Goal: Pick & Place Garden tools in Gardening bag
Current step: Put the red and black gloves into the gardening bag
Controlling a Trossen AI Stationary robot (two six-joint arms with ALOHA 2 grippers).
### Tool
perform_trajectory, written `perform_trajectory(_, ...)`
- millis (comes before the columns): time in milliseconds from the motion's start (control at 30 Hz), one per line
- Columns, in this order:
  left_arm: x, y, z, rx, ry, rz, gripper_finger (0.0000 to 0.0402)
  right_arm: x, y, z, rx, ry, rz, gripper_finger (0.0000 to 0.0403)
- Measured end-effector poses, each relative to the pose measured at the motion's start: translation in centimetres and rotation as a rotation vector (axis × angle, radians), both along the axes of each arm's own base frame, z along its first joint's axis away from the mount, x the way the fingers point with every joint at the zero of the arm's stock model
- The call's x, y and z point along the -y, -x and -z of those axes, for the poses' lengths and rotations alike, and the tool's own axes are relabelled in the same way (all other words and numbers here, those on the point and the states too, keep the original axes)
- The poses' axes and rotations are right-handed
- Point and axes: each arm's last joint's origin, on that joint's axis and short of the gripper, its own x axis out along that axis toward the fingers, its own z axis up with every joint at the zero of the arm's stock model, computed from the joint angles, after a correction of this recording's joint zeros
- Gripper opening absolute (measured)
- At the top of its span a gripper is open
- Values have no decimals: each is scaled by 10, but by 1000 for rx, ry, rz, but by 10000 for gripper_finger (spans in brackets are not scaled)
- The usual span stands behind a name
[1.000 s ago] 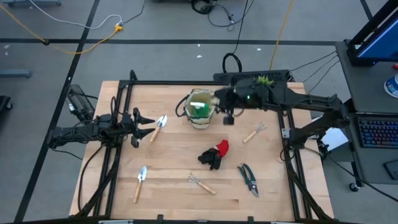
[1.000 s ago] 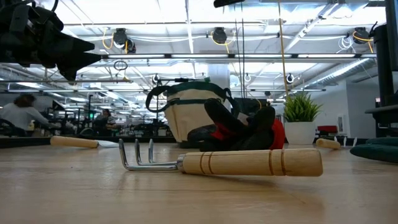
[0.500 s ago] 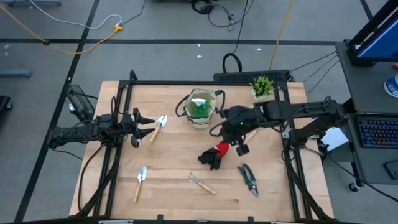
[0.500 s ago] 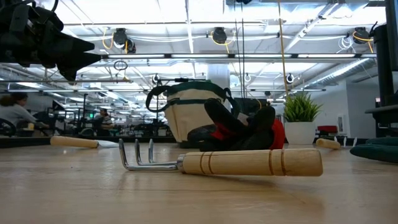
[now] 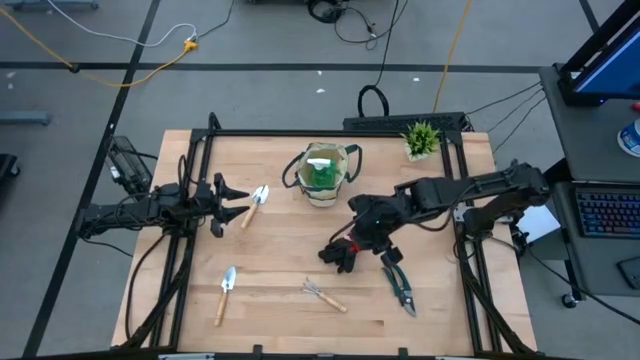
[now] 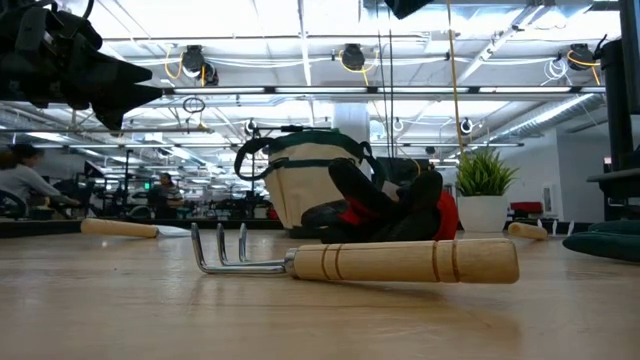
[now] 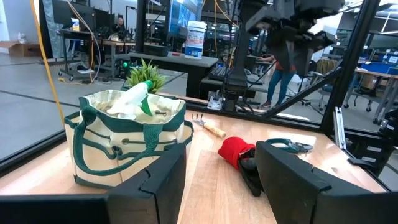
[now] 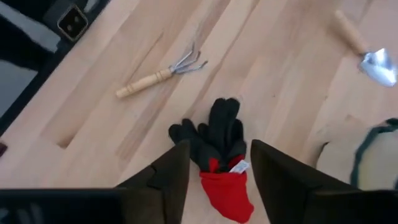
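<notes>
A red-black glove (image 8: 219,149) lies flat on the wooden table, its fingers toward a small rake (image 8: 160,76). My right gripper (image 8: 217,169) hangs part open high above the glove, one finger on each side of its red cuff, touching nothing; in the high view my right gripper (image 5: 359,240) covers part of the glove (image 5: 340,259). The beige gardening bag (image 5: 305,186) stands upright at the far middle with a green spray bottle (image 5: 320,175) inside. My left gripper (image 5: 236,201) waits open and level at the left, pointing at the bag (image 7: 118,152).
A trowel (image 5: 257,202) lies by my left gripper, another trowel (image 5: 226,292) near the front left. The rake (image 5: 323,295) and pruning shears (image 5: 401,288) lie near the front. A potted plant (image 5: 422,138) stands at the far right. A black frame runs along the table's edges.
My right gripper has swung from beside the bag toward the table's near edge and down, tipping its fingers downward, and now hangs over the glove. The glove and other tools have stayed where they were.
</notes>
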Motion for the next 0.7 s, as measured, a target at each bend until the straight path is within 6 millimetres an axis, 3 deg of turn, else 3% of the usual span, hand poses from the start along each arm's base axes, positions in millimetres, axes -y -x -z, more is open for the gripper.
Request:
perform_trajectory(367, 0, 0, 0, 0, 0, 1, 200, -1, -16, 24, -78, 94, 40, 270)
perform_trajectory(700, 0, 0, 0, -2, 0, 1, 200, -5, -26, 49, -183, 139, -25, 286)
